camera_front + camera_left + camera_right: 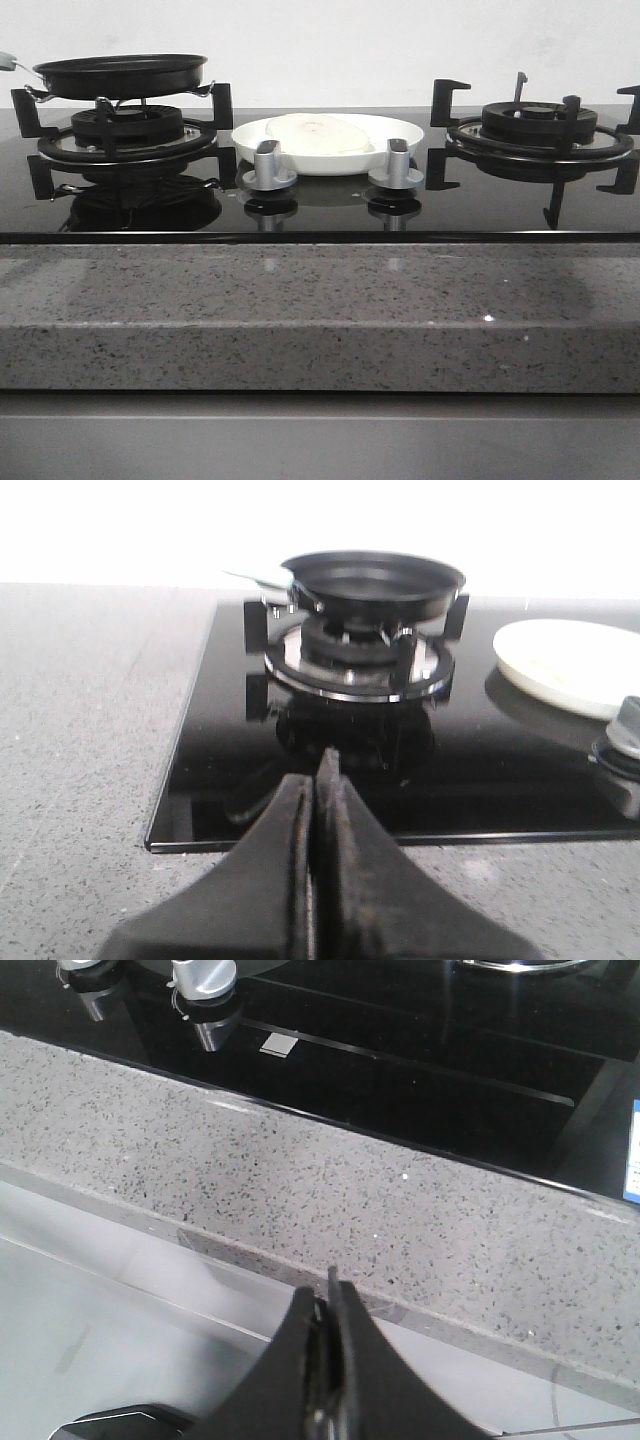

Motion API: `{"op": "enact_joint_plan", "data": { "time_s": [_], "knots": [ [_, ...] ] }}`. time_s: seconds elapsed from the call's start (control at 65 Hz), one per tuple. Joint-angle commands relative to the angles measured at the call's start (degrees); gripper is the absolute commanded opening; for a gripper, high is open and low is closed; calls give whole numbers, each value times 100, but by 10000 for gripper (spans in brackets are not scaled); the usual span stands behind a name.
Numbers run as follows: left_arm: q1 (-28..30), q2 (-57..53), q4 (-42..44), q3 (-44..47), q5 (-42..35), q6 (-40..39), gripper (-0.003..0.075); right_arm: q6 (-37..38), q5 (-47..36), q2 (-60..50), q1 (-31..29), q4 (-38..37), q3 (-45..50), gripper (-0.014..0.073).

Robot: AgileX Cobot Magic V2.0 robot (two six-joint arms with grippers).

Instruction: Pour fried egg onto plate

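The fried egg (318, 134), a pale cream disc, lies on the white plate (400, 133) at the middle back of the glass hob. The plate's edge also shows in the left wrist view (570, 665). The black pan (120, 75) sits empty on the left burner; it also shows in the left wrist view (372, 582). My left gripper (317, 780) is shut and empty, in front of the hob, well short of the pan. My right gripper (328, 1295) is shut and empty, hanging in front of the stone counter edge. Neither gripper shows in the front view.
Two silver knobs (268, 165) (398, 163) stand in front of the plate. The right burner (540, 125) with black pan supports is bare. A grey speckled stone counter (320, 300) runs along the front of the black glass hob (320, 210).
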Motion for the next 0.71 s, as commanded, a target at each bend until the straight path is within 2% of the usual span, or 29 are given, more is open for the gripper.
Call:
{"op": "enact_joint_plan", "data": {
  "time_s": [0.0, 0.108, 0.692],
  "knots": [
    [121, -372, -220, 382, -1166, -50, -19, -52, -383, 30, -8, -34, -137, -68],
    [271, -685, -330, 740, -1529, -50, -19, -52, -383, 30, -8, -34, -137, -68],
    [285, -656, -232, 736, -1583, -50, -19, -52, -375, 30, -8, -34, -137, -68]
  ]
}}
